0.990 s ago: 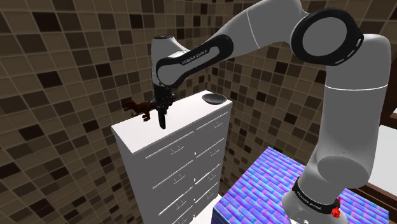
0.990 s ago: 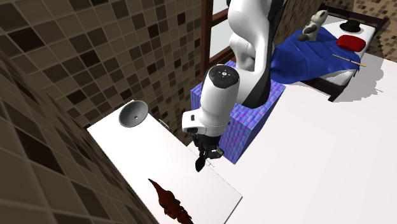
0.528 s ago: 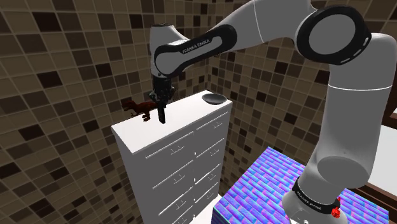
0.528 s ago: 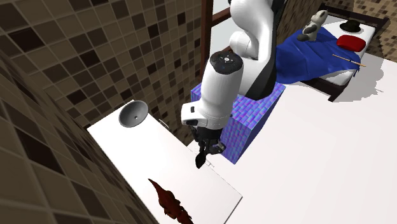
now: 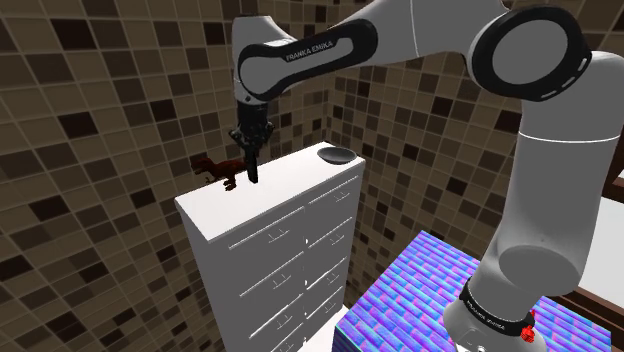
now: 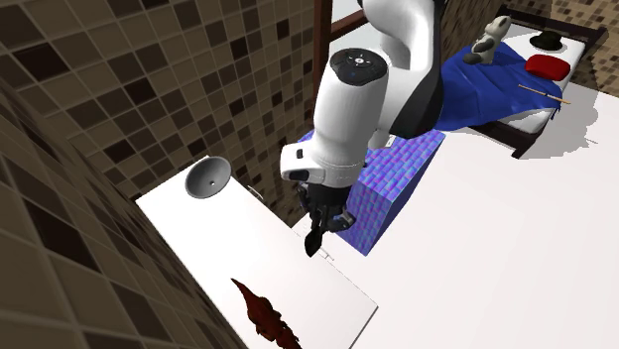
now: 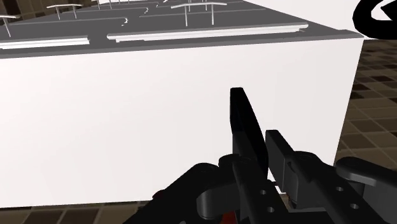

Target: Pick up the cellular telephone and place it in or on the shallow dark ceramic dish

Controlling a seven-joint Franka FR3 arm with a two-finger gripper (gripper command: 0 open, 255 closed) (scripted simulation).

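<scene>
The jaws are clamped on the cellular telephone (image 5: 254, 172), a thin, flat black slab that hangs end-down from them over the smooth white surface (image 5: 290, 188) of a tall chest with slim bar handles on its drawers. Close beside the jaws, on the wall side, stands a small dark brown animal figure (image 5: 217, 170). Well off to their other side, at a corner of the top, sits the shallow dark round dish (image 5: 337, 154). The glossy white arm (image 5: 400, 35), lettered "FRANKA EMIKA", stretches across from its blue brick-patterned stand (image 5: 410, 300), with the wrist bent straight down.
</scene>
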